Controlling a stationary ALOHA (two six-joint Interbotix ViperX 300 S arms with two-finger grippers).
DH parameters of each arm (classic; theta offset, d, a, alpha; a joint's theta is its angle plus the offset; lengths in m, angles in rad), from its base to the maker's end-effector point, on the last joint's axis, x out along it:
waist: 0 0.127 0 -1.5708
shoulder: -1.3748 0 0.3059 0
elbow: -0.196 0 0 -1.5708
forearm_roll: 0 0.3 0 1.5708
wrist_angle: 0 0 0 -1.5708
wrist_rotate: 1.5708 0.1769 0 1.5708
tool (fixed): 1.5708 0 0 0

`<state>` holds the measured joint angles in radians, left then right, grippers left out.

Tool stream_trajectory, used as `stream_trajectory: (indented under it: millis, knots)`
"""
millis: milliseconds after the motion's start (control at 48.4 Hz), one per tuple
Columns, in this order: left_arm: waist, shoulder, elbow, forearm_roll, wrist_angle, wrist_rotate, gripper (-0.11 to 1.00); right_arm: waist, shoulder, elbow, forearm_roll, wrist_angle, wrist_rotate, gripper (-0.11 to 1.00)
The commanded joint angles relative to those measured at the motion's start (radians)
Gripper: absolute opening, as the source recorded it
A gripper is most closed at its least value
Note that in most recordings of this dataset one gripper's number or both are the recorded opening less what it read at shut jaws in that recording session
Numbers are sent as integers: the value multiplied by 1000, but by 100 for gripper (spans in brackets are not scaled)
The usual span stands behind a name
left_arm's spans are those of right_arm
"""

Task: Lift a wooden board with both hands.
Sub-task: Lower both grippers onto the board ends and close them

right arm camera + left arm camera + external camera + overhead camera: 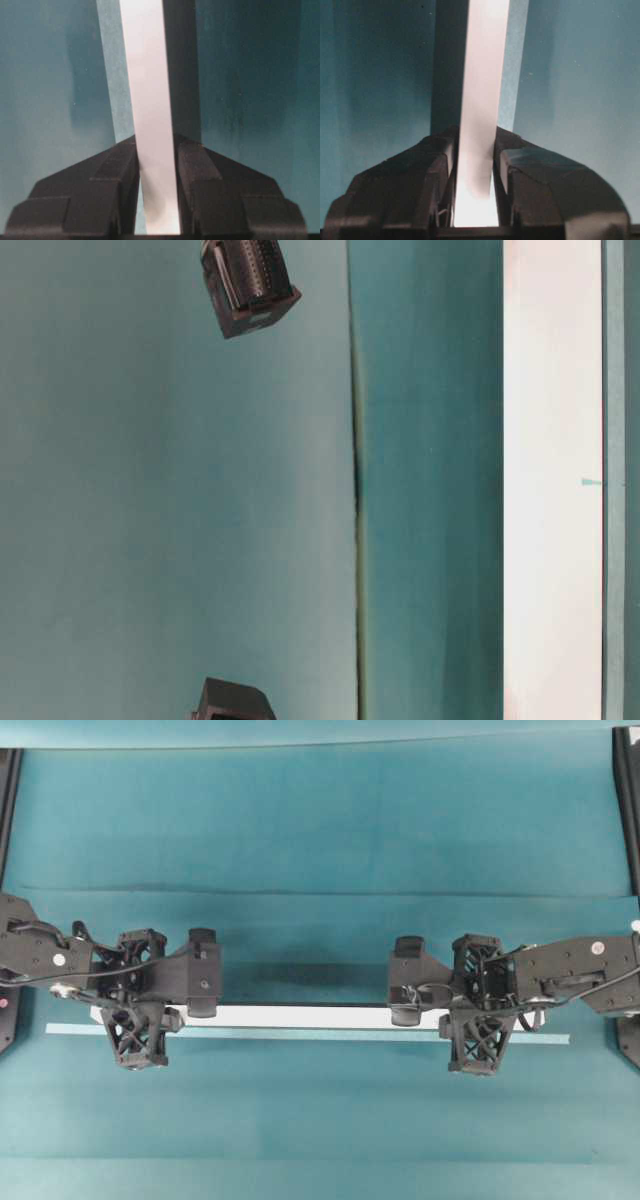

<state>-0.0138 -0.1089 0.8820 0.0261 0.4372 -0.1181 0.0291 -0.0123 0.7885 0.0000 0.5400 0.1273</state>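
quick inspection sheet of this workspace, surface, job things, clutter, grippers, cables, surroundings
surface: teal cloth with a crease running across it.
job's things: wooden board, long and white, lying across the middle; a thin pale teal strip runs along its near edge.
clutter: nothing seen.
grippers: left gripper and right gripper each straddle the board near an end; in the wrist views the fingers sit tight against the board's edges on both sides, so both look shut on it.
cables: thin black cable looped along the right arm, a similar one on the left.
surroundings: dark frame rails at the side edges.
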Motion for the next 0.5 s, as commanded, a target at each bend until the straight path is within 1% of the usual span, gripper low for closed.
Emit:
stream_trajectory:
  millis: [0, 207, 475]
  knots:
    - [3, -6, -9, 2, -6, 2, 18, 0, 12, -8, 3, -3, -2, 21]
    - [3, -9, -14, 2, -2, -5, 18, -3, 0, -11, 14, 3, 9, 21]
    - [15, -63, -23, 2, 26, -14, 18, -25, -69, -18, 17, 48, 21, 21]
